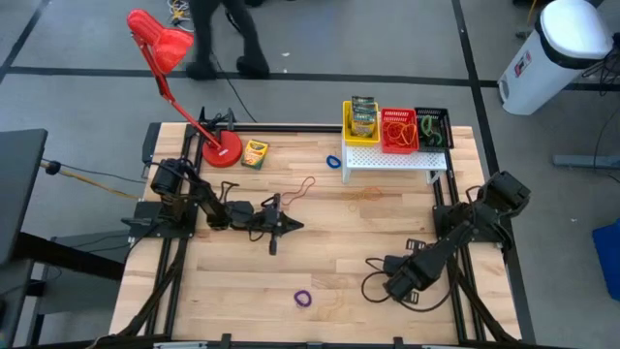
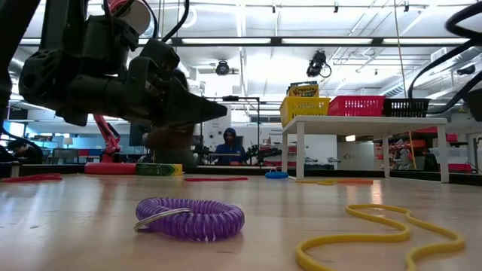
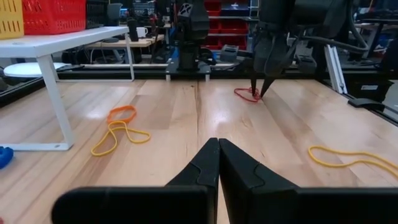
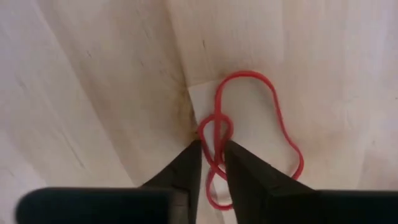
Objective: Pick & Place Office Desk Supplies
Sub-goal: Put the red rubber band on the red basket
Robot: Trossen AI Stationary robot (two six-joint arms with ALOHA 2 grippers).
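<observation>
At the table's left the red desk lamp (image 1: 174,68) stands on its round base, with a crayon box (image 1: 254,153) lying flat just beside it. The left gripper (image 1: 281,226) hovers low over the bare wood left of centre — its fingers are pressed together and hold nothing. A red rubber band (image 1: 302,187) lies near it, a purple coil band (image 1: 303,299) rests toward the front edge, and a blue band (image 1: 333,161) sits by the small white shelf (image 1: 387,157). An orange band (image 3: 121,113) and a yellow band (image 3: 118,137) lie beside the shelf's leg. On the shelf stand the yellow basket (image 1: 355,131) with a crayon box upright in it, the red basket (image 1: 398,131) and the black basket (image 1: 433,127). At front right the right gripper (image 4: 212,163) points down at the tabletop — its fingers stand slightly apart, straddling a twisted red rubber band (image 4: 249,134) lying on the wood.
</observation>
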